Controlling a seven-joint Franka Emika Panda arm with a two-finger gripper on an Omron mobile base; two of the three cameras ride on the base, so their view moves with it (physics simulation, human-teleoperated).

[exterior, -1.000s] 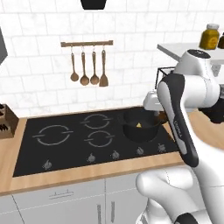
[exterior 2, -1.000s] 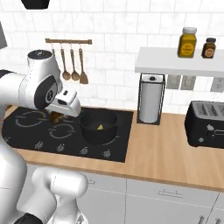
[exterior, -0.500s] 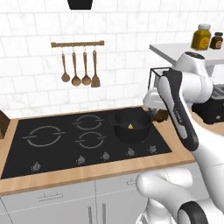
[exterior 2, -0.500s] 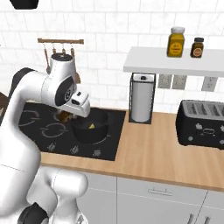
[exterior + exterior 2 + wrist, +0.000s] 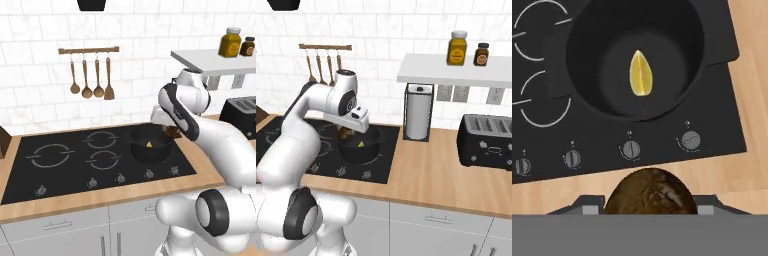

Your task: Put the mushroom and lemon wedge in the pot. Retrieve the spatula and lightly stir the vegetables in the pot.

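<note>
Wooden desk with black hob. Low round black pot sits on a ring; small yellow lemon wedge already lies inside. Tool clamped on the rounded dark brown mushroom, carried beside the pot's rim, presumably for dropping in. Hanging wooden utensils stay well clear; nothing obstructs.

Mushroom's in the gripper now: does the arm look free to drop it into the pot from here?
Probably yes. The gripper holds the mushroom beside the pot; its open mouth holds just the lemon wedge, with nothing between.
</note>
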